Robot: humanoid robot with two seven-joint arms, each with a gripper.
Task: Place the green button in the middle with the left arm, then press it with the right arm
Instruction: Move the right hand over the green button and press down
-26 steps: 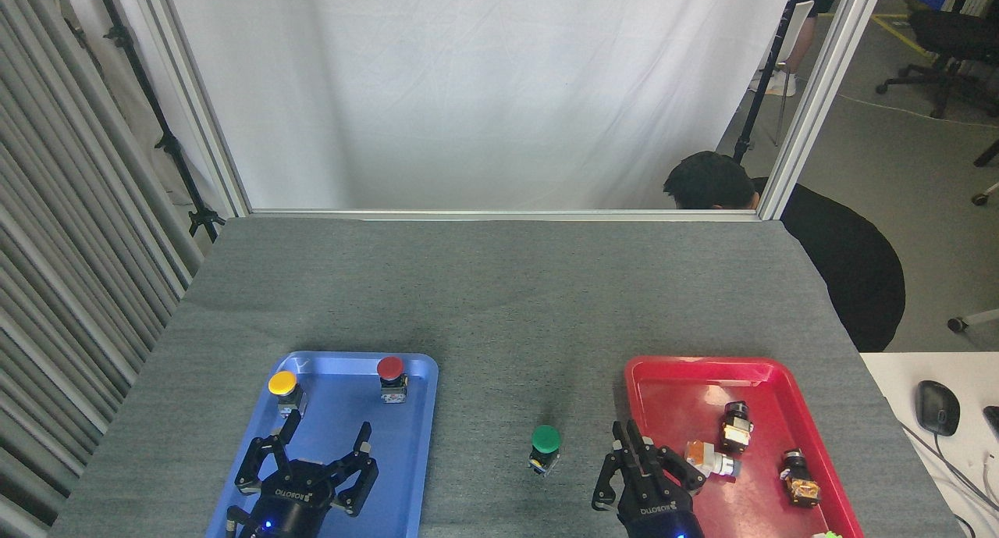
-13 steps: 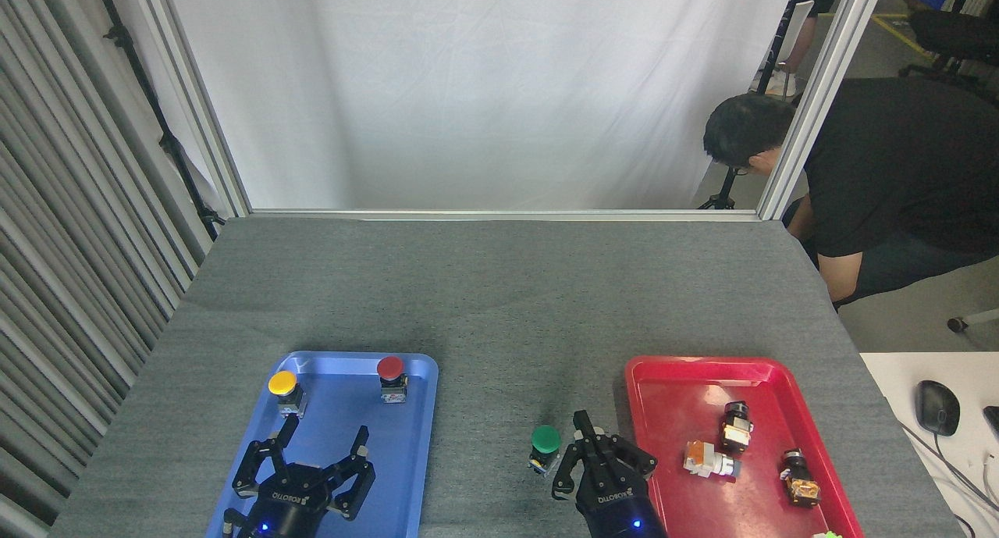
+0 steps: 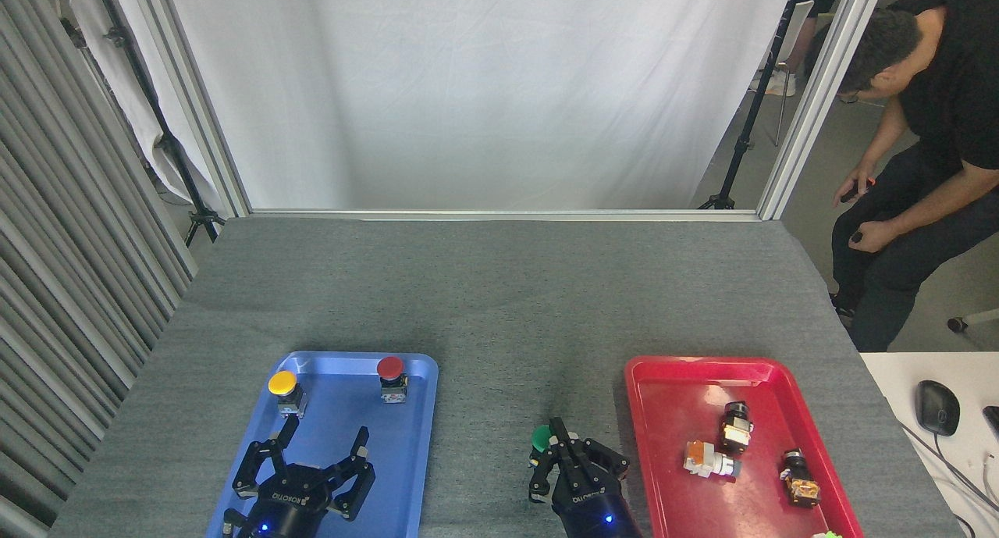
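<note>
With the small green-capped push button (image 3: 542, 440) already standing on the bare grey felt cloth of the desk (image 3: 499, 304), between the blue plastic tray (image 3: 417, 413) and the red plastic tray (image 3: 671, 382), we judge placement done and pressing in hand. Our black two-finger right pincer (image 3: 563, 454) overlaps the cap, fingers drawn together to form a pressing tip. Our left pincer (image 3: 306, 460) hovers over the blue tray, fingers spread, holding nothing.

I have only one view, from the robot's head, looking forward and down onto the grey table (image 3: 499, 288).
</note>
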